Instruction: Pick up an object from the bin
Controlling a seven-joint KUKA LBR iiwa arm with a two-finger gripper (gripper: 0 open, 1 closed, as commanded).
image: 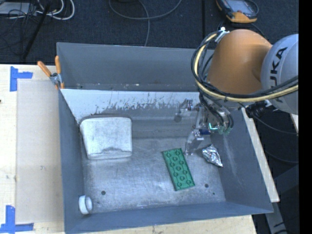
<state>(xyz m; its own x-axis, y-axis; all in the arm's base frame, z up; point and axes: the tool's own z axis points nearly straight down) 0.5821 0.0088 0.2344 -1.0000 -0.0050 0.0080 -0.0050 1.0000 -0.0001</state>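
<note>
My gripper (194,145) hangs just beyond the far end of the green studded plate (178,168), whose long axis runs toward the bin's near wall (crumpled foil (212,155) beside). Whether the gripper is released or clenched, I cannot tell.

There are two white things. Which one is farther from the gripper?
The small round cap in the bin's near left corner; the big block lies closer to the gripper.
</note>
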